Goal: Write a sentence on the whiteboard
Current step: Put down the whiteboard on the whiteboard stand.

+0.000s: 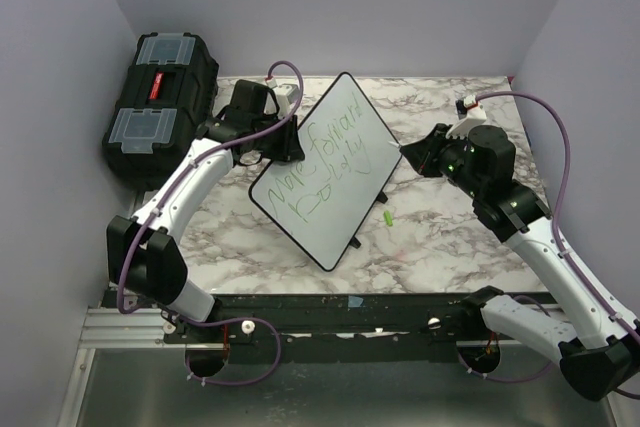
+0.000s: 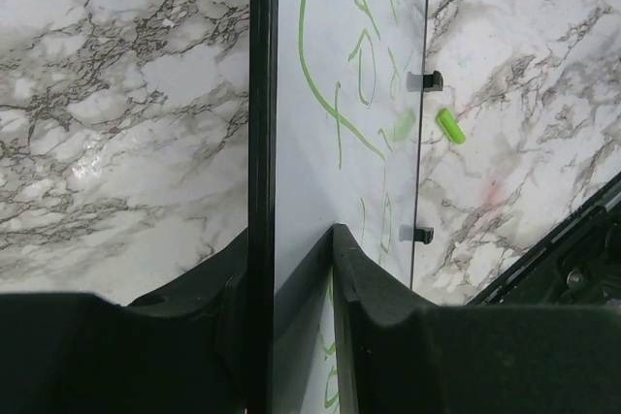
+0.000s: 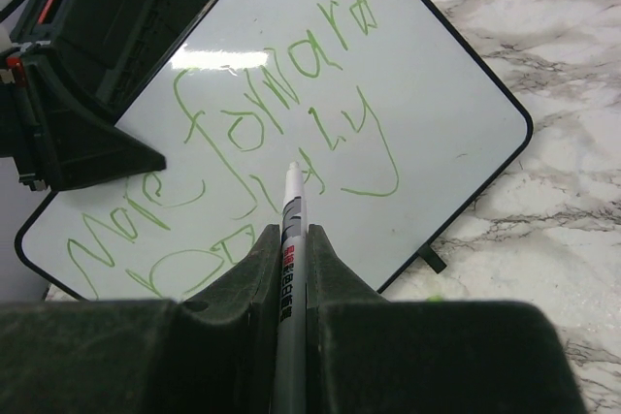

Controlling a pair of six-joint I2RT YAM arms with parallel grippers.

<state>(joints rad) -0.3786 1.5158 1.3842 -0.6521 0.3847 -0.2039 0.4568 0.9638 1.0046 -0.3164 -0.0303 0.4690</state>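
Whiteboard (image 1: pixel 335 172) rim pinched in left claw (image 2: pixel 291 235); right claw (image 3: pixel 293 230) clamps marker (image 3: pixel 289 206) near opposite edge.

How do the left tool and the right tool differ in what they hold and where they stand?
The left tool clamps the edge of the whiteboard; the right tool clamps a white marker. The left tool is on the board's toolbox side; the right tool is on the opposite side. Only the right one is shut.

The sentence (image 3: pixel 254 147) on the whiteboard (image 3: pixel 437 84) is reading "More forward" in its upper line. Its lower line is reading "Boldly".
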